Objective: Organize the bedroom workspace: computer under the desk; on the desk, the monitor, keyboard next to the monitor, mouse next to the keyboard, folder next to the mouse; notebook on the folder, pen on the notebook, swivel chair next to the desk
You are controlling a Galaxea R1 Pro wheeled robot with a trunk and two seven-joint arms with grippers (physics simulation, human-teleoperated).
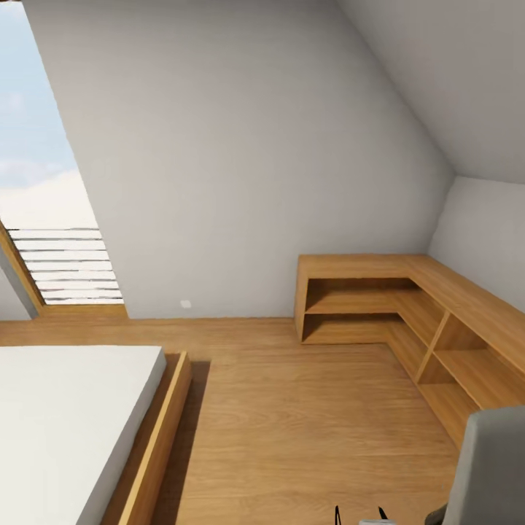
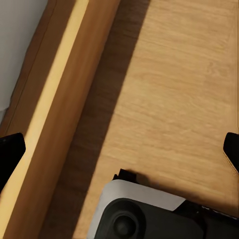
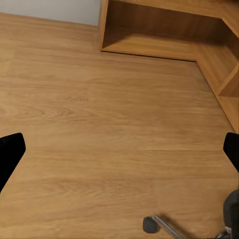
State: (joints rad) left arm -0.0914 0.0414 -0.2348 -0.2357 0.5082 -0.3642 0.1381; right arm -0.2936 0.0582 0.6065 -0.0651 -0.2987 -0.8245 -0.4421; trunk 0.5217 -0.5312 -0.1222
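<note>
Swivel chair (image 1: 490,467) at 4 o'clock in the head view: grey padded back, chrome leg and castor over plank floor (image 3: 99,124). Likely rolls easily; push at the stiff backrest. Left gripper (image 2: 119,149) and right gripper (image 3: 119,149) both spread wide, empty. Corner wooden shelf unit (image 1: 408,313) at 3 o'clock; bed (image 1: 65,415) at 8.

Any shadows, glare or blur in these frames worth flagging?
Head view: the window is washed out bright, and a soft shadow lies beside the bed frame. Left wrist view: the same shadow bands the floor. Right wrist view: even light, slightly soft, no glare.
</note>
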